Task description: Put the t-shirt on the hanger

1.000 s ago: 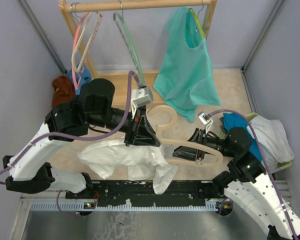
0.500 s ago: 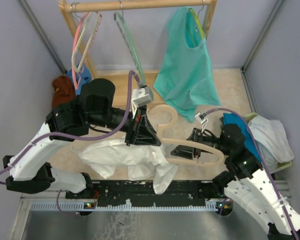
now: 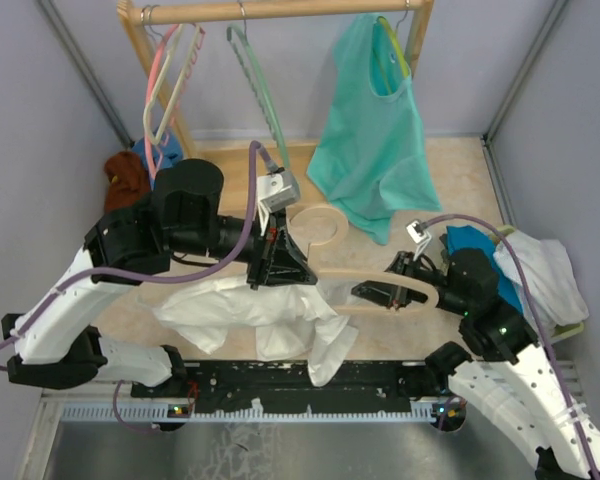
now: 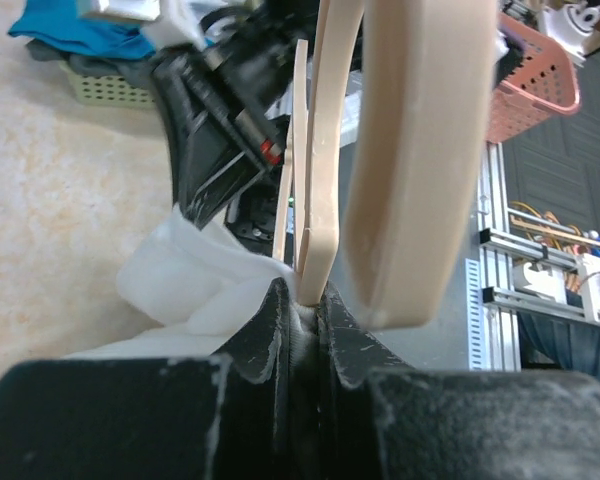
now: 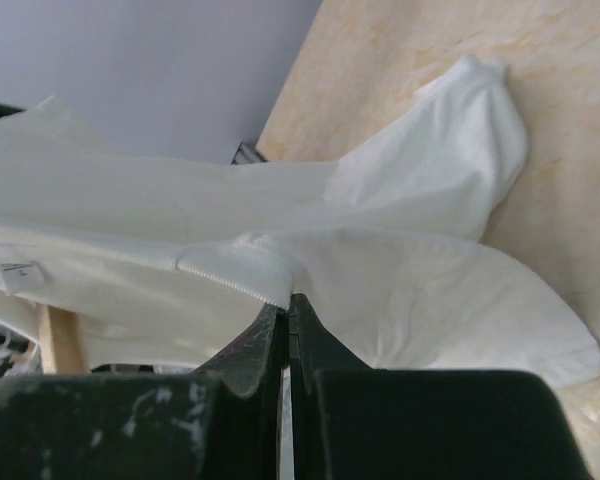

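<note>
The white t-shirt [image 3: 250, 315] hangs crumpled from my grippers above the tan floor in front of the arms. The beige hanger [image 3: 345, 272] is held above it, its hook toward the rack. My left gripper [image 3: 285, 268] is shut on the hanger's frame near the hook, with white fabric pinched beside it. The left wrist view shows the hanger [image 4: 420, 150], the shirt [image 4: 180, 290] and the closed gripper [image 4: 305, 300]. My right gripper [image 3: 362, 292] is shut on the t-shirt's ribbed collar edge beside the hanger's arm. The right wrist view shows this gripper [image 5: 287, 305], the shirt [image 5: 400, 290] and a bit of hanger [image 5: 60, 340].
A wooden rack [image 3: 280, 10] at the back holds pink hangers [image 3: 165, 80], a thin green hanger [image 3: 260, 90] and a teal top [image 3: 370, 140]. Rust-brown [image 3: 128, 175] and blue [image 3: 170, 152] garments lie at its left foot. A basket of clothes [image 3: 540, 270] stands at the right. Grey walls close both sides.
The hanger has stayed about in place in my left gripper. My right gripper has shifted a little and closed on the collar.
</note>
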You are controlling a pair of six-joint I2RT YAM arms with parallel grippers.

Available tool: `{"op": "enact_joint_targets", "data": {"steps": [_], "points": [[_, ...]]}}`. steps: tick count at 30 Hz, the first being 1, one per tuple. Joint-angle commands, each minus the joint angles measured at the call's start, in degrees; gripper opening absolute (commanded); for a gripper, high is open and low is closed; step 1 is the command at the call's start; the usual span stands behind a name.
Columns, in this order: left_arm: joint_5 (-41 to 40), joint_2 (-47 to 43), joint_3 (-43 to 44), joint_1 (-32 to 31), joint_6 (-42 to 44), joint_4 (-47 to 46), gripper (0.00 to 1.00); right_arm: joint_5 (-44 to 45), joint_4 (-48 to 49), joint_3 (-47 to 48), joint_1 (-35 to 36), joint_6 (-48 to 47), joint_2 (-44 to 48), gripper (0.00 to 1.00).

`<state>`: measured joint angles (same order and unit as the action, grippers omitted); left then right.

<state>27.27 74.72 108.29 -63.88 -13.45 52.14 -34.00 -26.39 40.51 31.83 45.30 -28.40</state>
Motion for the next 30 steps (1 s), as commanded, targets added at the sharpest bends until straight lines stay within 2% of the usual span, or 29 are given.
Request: {"op": "enact_joint_targets", "data": {"steps": [1, 8, 11, 16, 24, 30], "points": [[-5.9, -2.5, 3.8, 0.0, 1.0, 1.5, 0.00, 14.6, -8.7, 8.9, 0.0, -2.6, 2.7, 0.00], [-11.2, -3.1, 6.5, 0.0, 2.1, 4.5, 0.00, 21.6, -16.7, 18.1, 0.1, -5.1, 1.8, 0.00], [-13.4, -5.2, 5.3, 0.0, 2.5, 2.7, 0.00, 24.4, -21.0, 20.9, 0.1, -6.3, 0.8, 0.00], [-16.1, -8.2, 3.7, 0.0, 2.7, -1.0, 0.00, 23.6, -24.3, 23.8, 0.1, -7.8, -1.3, 0.00], [-16.3, -9.6, 3.8, 0.0, 2.7, -2.8, 0.00, 25.3, -26.7, 27.6, 0.1, -7.6, -2.1, 0.00], [-15.2, -7.7, 5.4, 0.0, 2.8, -0.5, 0.00, 32.3, -32.0, 34.7, 0.1, -9.7, -6.3, 0.00]]}}
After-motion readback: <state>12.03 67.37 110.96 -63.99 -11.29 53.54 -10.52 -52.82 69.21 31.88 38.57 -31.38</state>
